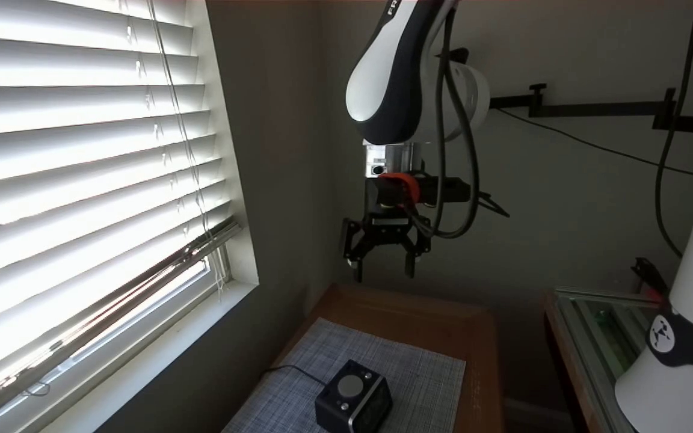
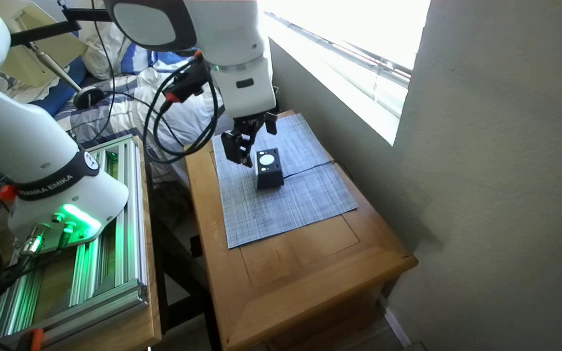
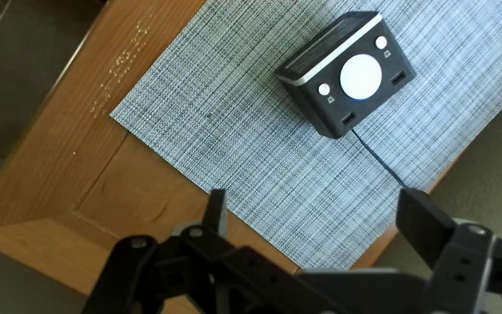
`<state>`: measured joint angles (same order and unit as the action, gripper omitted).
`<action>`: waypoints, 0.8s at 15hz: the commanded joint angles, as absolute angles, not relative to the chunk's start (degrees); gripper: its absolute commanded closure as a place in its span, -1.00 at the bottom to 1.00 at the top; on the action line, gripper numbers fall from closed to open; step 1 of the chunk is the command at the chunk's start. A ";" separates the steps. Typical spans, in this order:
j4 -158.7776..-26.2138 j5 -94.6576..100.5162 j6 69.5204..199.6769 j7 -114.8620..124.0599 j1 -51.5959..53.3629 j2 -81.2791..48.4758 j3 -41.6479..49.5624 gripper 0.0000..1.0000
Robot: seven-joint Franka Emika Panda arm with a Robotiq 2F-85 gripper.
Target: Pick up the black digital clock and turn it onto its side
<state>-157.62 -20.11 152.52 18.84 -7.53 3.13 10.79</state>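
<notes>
The black digital clock point(image 1: 352, 397) is a small dark box with a pale round button and two small buttons on its top; it shows in both exterior views point(image 2: 270, 178). In the wrist view the clock point(image 3: 338, 87) sits at the upper right, its dark display side edged by a silver strip. It rests upright on a grey woven mat point(image 3: 233, 144). My gripper point(image 1: 384, 270) is open and empty, pointing down, well above the table and apart from the clock. Its spread fingers show in the wrist view point(image 3: 313, 192) and in an exterior view point(image 2: 259, 146).
A thin black cord point(image 3: 379, 161) runs from the clock across the mat towards the wall side. The mat lies on a wooden table point(image 2: 291, 273). A wall and a window with blinds point(image 1: 82, 150) stand alongside. The robot's base frame point(image 2: 130, 219) stands across a gap.
</notes>
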 commanded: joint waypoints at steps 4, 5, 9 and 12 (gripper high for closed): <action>-157.22 -20.31 153.10 20.93 -8.10 2.13 10.04 -1.00; -157.27 -22.09 153.53 20.99 -7.73 1.41 9.80 -1.00; -157.55 -26.47 155.91 26.12 -6.75 -0.71 8.23 -1.00; -157.63 -27.39 159.00 31.53 -6.47 -3.39 7.16 -1.00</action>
<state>-157.65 -24.63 155.01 26.92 -7.23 -0.15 8.31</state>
